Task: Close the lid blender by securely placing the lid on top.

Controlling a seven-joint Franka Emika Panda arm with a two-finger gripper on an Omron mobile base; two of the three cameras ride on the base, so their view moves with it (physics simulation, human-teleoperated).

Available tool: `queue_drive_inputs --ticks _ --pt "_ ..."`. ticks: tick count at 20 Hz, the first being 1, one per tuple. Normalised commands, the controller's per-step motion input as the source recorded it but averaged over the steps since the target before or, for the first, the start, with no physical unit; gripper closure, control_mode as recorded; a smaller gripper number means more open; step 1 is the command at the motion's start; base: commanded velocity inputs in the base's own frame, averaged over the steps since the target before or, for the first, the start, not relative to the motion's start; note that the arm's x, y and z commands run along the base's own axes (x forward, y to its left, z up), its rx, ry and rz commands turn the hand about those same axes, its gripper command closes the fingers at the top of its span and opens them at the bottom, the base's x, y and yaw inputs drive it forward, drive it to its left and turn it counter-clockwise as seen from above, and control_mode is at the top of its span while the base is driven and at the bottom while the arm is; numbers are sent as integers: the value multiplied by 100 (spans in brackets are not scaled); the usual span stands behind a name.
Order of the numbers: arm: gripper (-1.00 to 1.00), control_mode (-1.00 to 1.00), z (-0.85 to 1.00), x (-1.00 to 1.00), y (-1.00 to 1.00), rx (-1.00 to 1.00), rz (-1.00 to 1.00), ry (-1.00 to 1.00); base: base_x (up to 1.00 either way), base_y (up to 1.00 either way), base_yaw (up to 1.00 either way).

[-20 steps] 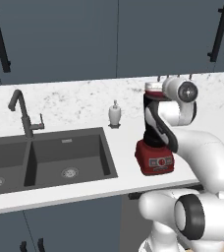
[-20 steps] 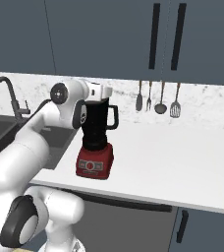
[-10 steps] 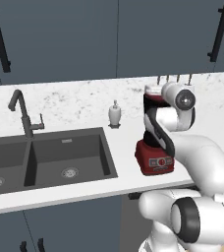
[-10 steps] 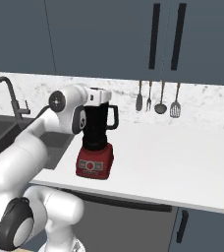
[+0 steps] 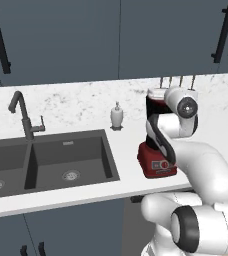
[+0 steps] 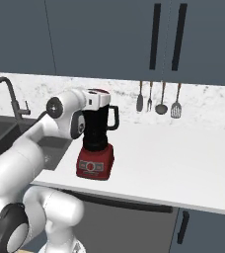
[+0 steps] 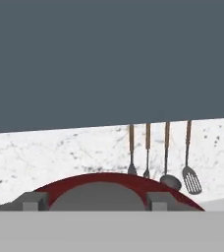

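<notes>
Gripper (image 7: pixel 91 201) fingertips (image 7: pixel 34 201) sit on either side of the lid's middle, inside the outer edge of its red rim, with the pale grey centre cap between them; the jaws are closed on the lid at a moderate width. From the right base camera the white hand reaches sideways over the blender (image 6: pixel 97 143), and the lid (image 6: pixel 99 92) shows as a thin red edge right at the top of the black jar, level with the rim. Whether it is fully seated or just above the rim cannot be told. From the left base camera the red lid (image 5: pixel 156 100) peeks out beside the wrist, atop the jar of the blender (image 5: pixel 156 150), whose red base with its grey panel stands on the white counter (image 5: pixel 126 145) near the front edge.

To the left of the blender a small white soap dispenser (image 5: pixel 116 116) stands behind the dark double sink (image 5: pixel 46 160), with a dark faucet (image 5: pixel 23 115) at the sink's back edge. Farther back, four utensils (image 6: pixel 159 99) hang against the marbled backsplash (image 7: pixel 60 152): two slim ones, a ladle and a slotted spatula. Above them run dark blue-grey cabinets (image 6: pixel 109 39) with black bar handles.
</notes>
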Motion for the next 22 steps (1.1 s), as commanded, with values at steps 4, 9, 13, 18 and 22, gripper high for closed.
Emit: queue_drive_inputs --ticks 4,9,13,18,22 --pt "-100 -100 -22 -47 0 -2 -1 4 0 0 0" --pt "-100 -100 -8 -76 -4 -1 0 10 0 0 0" --pt "-100 -100 -8 -99 -5 -1 0 7 0 0 0" --pt "-100 -100 0 -100 0 -1 0 3 0 0 0" --pt "-100 -100 11 -96 -13 0 0 -1 0 0 0"
